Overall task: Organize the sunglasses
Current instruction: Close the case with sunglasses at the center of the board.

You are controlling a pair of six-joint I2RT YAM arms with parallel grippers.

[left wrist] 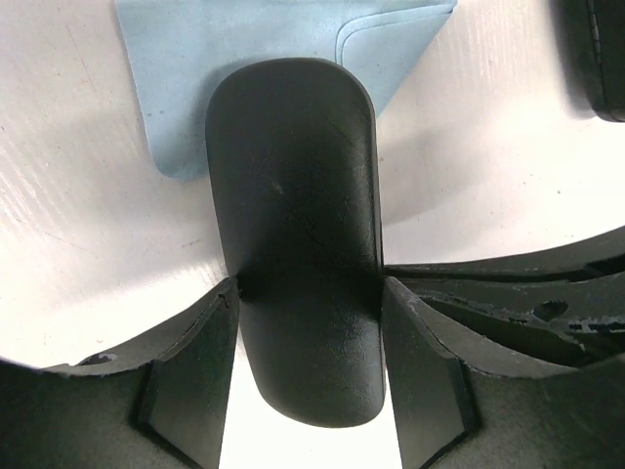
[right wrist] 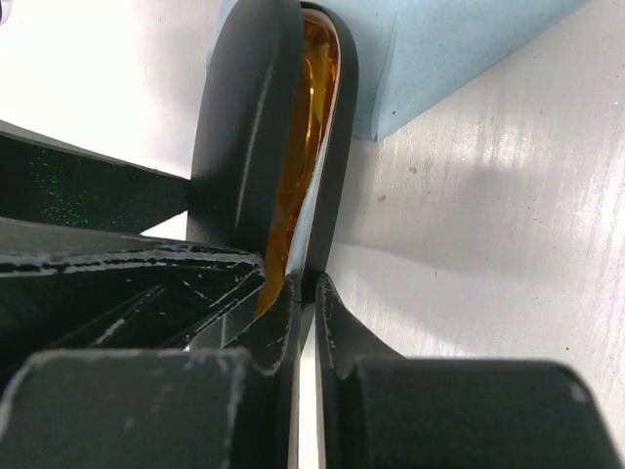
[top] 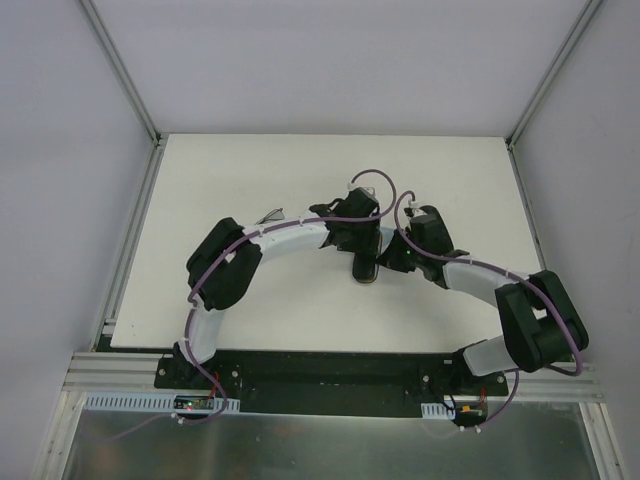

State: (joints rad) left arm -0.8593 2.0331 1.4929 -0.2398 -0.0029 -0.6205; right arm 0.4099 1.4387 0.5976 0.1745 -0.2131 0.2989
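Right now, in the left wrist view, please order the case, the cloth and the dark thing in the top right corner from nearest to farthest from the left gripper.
1. The case, between the fingers of the left gripper.
2. The cloth, beyond, beneath the case's far end.
3. The dark thing, top right corner.

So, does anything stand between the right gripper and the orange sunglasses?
Yes. The orange sunglasses lie inside the black case, open only a crack, so its shell halves cover them on both sides. The right gripper pinches one half's edge; the left gripper clamps the case from outside.
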